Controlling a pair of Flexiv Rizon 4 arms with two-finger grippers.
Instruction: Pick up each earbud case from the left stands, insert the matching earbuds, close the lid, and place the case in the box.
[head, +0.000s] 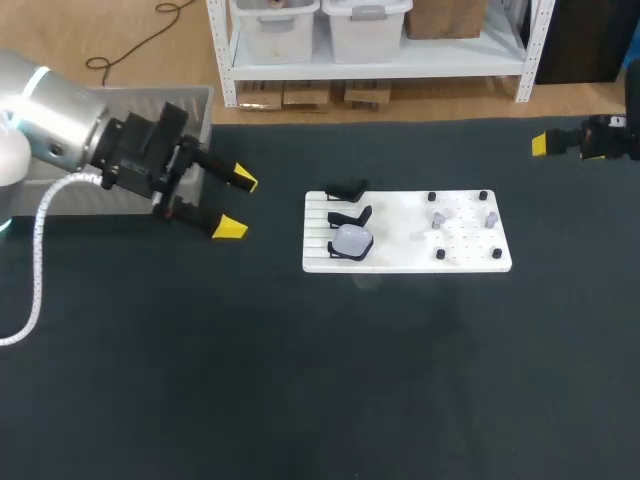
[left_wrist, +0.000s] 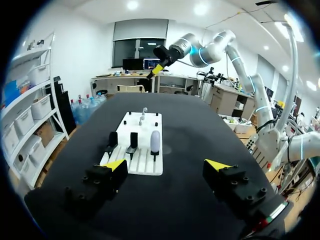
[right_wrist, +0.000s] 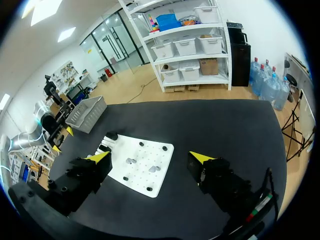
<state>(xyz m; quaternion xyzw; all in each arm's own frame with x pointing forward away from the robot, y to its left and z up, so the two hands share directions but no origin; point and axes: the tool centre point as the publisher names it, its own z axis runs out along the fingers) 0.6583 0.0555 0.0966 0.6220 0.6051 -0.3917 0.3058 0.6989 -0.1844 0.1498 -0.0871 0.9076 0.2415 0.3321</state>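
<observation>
A white board (head: 407, 250) lies mid-table. On its left part stand two empty black stands (head: 347, 189) (head: 350, 216) and a third holding a pale, shut earbud case (head: 352, 240). Small grey earbuds (head: 438, 219) (head: 491, 216) sit on pegs at the right part. My left gripper (head: 234, 204) hovers open and empty to the left of the board; in its wrist view the left gripper (left_wrist: 166, 167) faces the case (left_wrist: 155, 141) ahead. My right gripper (head: 545, 145) hangs at the far right back, open and empty; seen from its wrist, the right gripper (right_wrist: 150, 159) faces the board (right_wrist: 145, 187) and the earbuds (right_wrist: 131, 161).
A grey box (head: 205, 105) stands at the table's back left, largely hidden behind my left arm; in the right wrist view the box (right_wrist: 87, 112) shows as a mesh basket. Dark table surface surrounds the board on all sides.
</observation>
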